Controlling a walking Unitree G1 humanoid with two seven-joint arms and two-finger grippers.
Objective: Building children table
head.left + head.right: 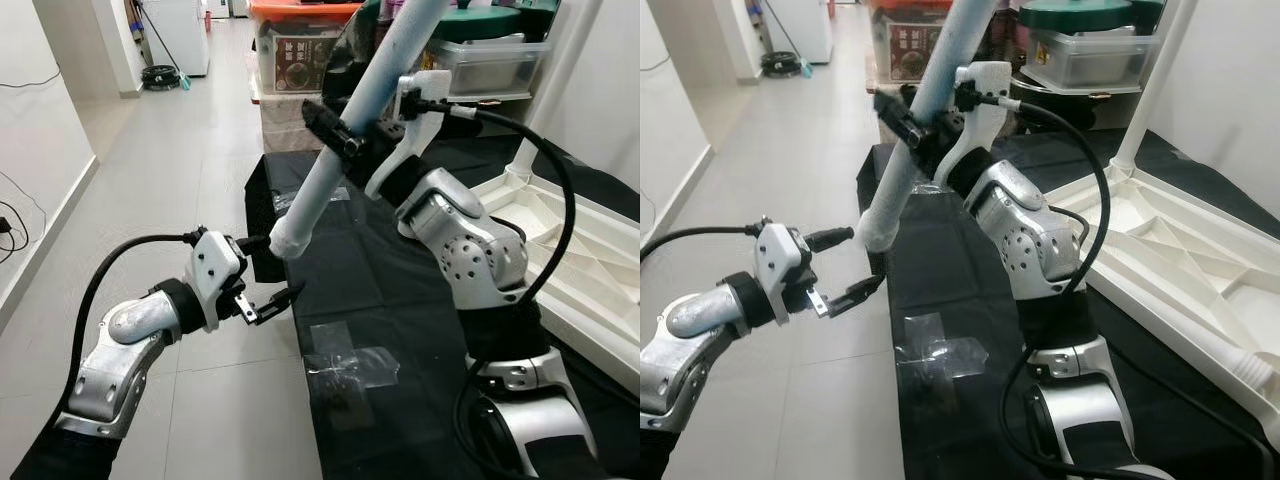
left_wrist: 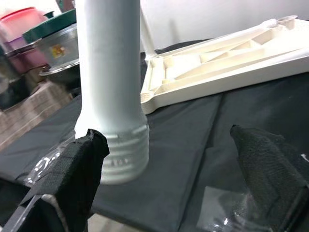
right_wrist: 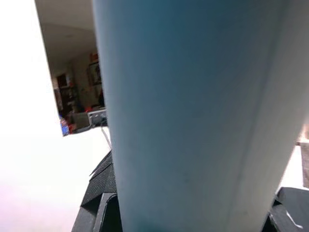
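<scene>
Right gripper [image 1: 345, 135] is clamped around the pale blue plastic table leg [image 1: 340, 150], held slanted above the black cloth [image 1: 400, 300]; left gripper [image 1: 268, 280], fingers spread, is positioned beside its threaded lower end.

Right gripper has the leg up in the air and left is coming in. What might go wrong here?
The right gripper holds the table leg mid-shaft and tilted, so it may pivot or slip. The open left gripper sits just below the leg's threaded end; a misjudged close could knock it. The lower end hangs near the black cloth's edge and could snag.
</scene>
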